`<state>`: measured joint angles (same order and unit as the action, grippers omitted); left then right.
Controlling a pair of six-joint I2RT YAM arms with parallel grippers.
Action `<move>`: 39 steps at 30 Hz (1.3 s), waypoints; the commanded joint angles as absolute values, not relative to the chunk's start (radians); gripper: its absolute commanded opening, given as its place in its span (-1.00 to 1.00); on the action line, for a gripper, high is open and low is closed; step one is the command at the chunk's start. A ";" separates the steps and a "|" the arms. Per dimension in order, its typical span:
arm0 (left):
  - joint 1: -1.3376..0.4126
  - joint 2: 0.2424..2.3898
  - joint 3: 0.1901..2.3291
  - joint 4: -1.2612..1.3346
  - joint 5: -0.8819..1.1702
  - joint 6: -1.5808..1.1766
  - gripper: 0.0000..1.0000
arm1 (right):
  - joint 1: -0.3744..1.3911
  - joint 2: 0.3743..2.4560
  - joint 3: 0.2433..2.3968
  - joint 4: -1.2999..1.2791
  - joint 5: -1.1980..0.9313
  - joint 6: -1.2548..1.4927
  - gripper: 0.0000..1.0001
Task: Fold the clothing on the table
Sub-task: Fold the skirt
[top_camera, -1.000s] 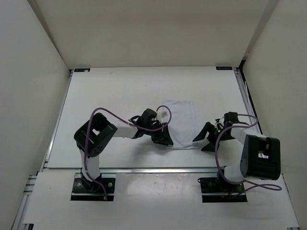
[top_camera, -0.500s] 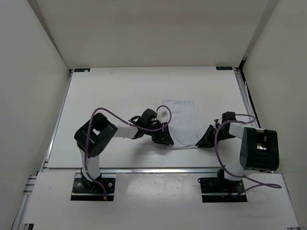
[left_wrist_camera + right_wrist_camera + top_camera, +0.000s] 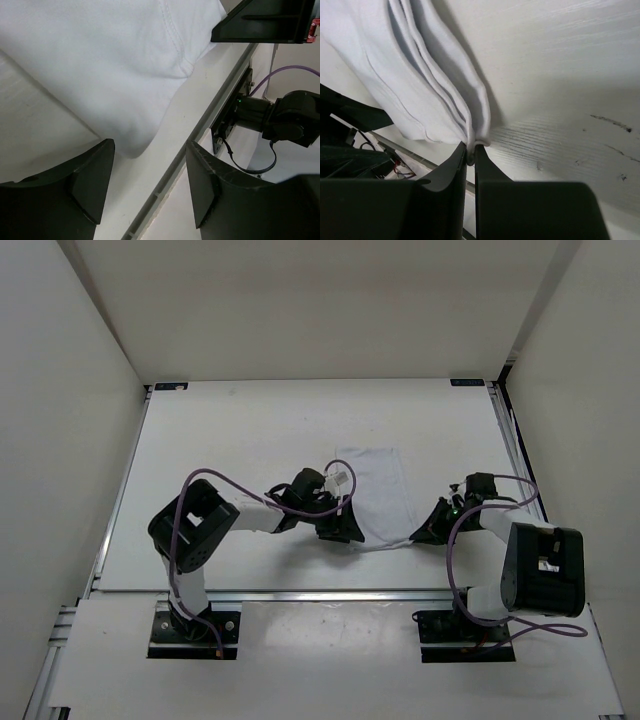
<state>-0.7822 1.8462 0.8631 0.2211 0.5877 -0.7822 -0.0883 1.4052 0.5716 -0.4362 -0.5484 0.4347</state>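
The clothing (image 3: pixel 378 490) lies as a narrow white folded strip in the middle of the table (image 3: pixel 250 430). My right gripper (image 3: pixel 422 533) is at its near right corner, shut on the layered edge of the clothing (image 3: pixel 470 125), which bunches into ridges between the pinched fingers (image 3: pixel 451 170). My left gripper (image 3: pixel 342 533) stands open at the near left corner. In the left wrist view the clothing (image 3: pixel 110 65) sags just beyond the spread fingers (image 3: pixel 92 175), with nothing between them.
The table's aluminium front rail (image 3: pixel 330 590) runs close in front of both grippers, on their near side. Both arm bases (image 3: pixel 195 625) sit below it. White walls enclose the table on three sides.
My right gripper moved in to the clothing's near right corner and closed on its edge. My left gripper opened a little wider at the near left corner.
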 commanded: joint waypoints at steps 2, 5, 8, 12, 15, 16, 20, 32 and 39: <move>-0.756 1.741 0.824 0.267 0.581 -0.793 0.42 | -0.094 1.373 0.558 -0.400 -0.543 0.426 -1.00; -0.747 1.723 0.769 0.291 0.566 -0.821 0.37 | -0.094 1.370 0.558 -0.402 -0.546 0.425 -1.00; -0.753 1.715 0.730 0.294 0.558 -0.839 0.24 | -0.092 1.371 0.555 -0.393 -0.548 0.431 -1.00; -0.791 1.729 0.710 0.311 0.532 -0.847 0.26 | -0.089 1.367 0.555 -0.391 -0.568 0.431 -1.00; -0.816 1.769 0.715 0.334 0.523 -0.860 0.28 | -0.098 1.368 0.557 -0.393 -0.574 0.434 -1.00; -0.816 1.787 0.713 0.353 0.523 -0.871 0.26 | -0.100 1.368 0.563 -0.393 -0.583 0.436 -1.00; -0.825 1.812 0.724 0.382 0.499 -0.893 0.28 | -0.103 1.359 0.561 -0.396 -0.591 0.433 -0.99; -0.836 1.891 0.785 0.426 0.499 -0.914 -0.35 | -0.107 1.342 0.552 -0.399 -0.609 0.430 -1.00; -0.830 1.847 0.749 0.419 0.508 -0.913 -1.00 | -0.104 1.339 0.555 -0.413 -0.601 0.408 -1.00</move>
<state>-0.8307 1.8942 0.7662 0.4271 0.5205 -0.9249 -0.1036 1.3666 0.5587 -0.4099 -0.5869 0.4332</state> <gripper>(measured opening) 0.042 0.080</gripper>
